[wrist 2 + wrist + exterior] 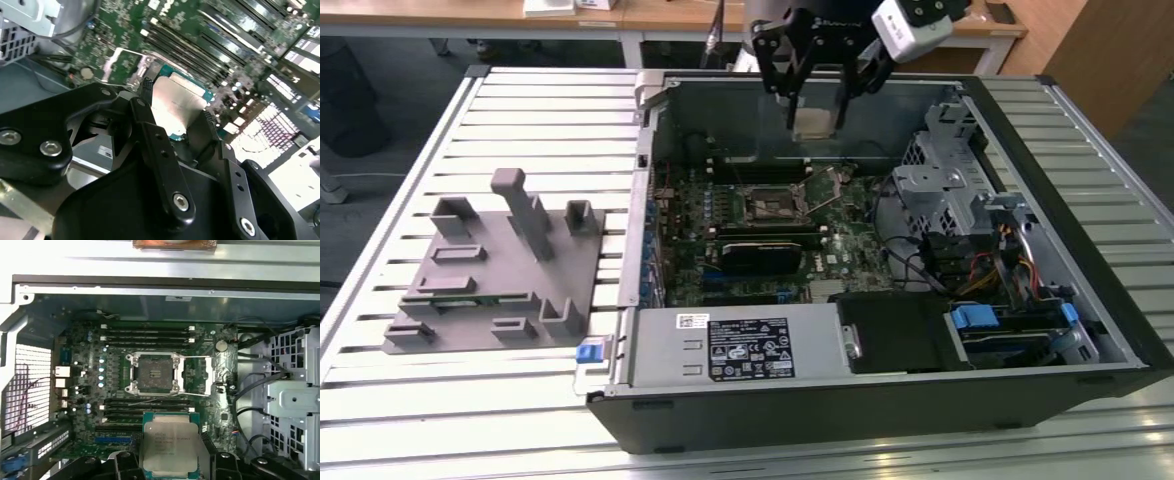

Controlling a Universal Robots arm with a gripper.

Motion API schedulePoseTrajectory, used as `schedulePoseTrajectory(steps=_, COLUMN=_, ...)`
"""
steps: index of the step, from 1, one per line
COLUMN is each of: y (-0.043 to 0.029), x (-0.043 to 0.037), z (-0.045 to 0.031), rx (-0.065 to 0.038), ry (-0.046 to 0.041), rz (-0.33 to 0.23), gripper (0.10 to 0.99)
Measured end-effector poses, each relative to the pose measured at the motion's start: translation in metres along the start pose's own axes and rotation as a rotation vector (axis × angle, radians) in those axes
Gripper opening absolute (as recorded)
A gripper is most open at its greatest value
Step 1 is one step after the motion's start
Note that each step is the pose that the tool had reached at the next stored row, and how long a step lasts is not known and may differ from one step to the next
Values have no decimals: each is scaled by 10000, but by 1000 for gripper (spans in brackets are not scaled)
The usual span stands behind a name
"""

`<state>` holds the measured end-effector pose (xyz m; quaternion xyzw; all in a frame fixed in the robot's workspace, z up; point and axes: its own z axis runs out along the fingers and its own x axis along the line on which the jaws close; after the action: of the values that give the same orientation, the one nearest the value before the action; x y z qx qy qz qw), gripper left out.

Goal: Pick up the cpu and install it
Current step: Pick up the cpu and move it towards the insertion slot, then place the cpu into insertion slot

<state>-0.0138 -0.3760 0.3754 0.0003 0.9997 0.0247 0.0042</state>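
A slatted table (pixel 400 400) carries an open computer case (pixel 761 425) and, on the exterior view's left, a grey plastic fixture (pixel 494 270). Above the case's green board (pixel 854 240), the gripper (pixel 817 105) is closed on the cpu (pixel 814 125), pinching its edges. The chip hangs in the air, apart from the socket (pixel 152 372).

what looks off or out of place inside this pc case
Nothing looks damaged or spilled. The only part out of its seat is the cpu, clamped in the gripper above the open computer case, while the motherboard's socket sits empty.
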Motion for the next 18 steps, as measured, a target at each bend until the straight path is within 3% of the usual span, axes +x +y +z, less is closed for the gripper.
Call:
schedulePoseTrajectory(steps=4, y=23, x=-97, z=6, rx=0, ry=0, rz=0, gripper=525)
schedulePoseTrajectory(steps=12, y=23, x=-139, z=7, rx=13, ry=-7, rz=131, gripper=525)
schedulePoseTrajectory(steps=18, y=24, x=-140, z=9, rx=19, ry=-39, rz=781, gripper=525)
